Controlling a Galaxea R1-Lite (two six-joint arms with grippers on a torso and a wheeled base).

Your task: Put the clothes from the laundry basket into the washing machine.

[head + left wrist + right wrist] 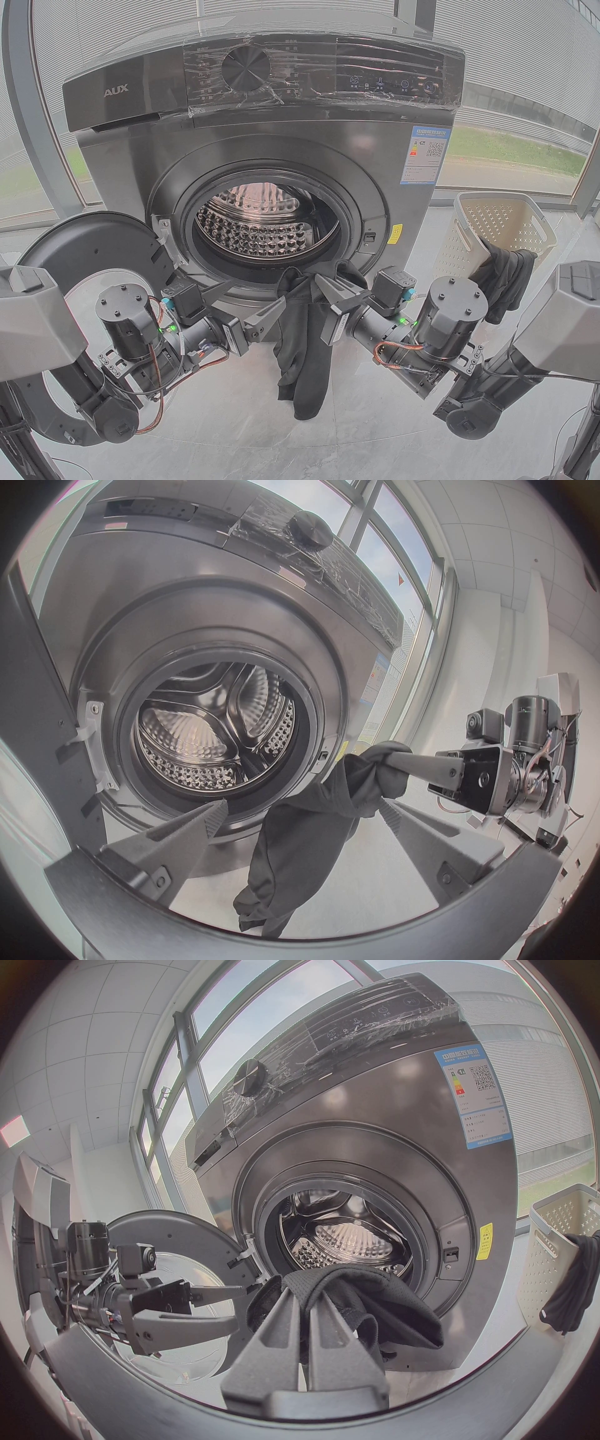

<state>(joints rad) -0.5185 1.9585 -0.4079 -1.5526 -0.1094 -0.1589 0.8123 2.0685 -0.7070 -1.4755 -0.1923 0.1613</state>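
The washing machine [262, 112] stands with its door [94, 250] swung open to the left and its steel drum [262, 225] bare. My right gripper [328, 287] is shut on a black garment [303, 350], which hangs down just below the drum opening's lower rim. In the right wrist view the fingers [294, 1335] pinch the bunched cloth [375, 1310]. My left gripper [259, 292] stands open right beside the garment, its fingertips at the cloth's left edge. The left wrist view shows the garment [300, 842] hanging in front of the open left gripper [301, 806].
A white laundry basket [500, 219] stands right of the machine, with another dark garment [506, 281] draped over its front rim. The open door [169, 1241] takes up the room on the left. Pale floor [375, 425] lies in front of the machine.
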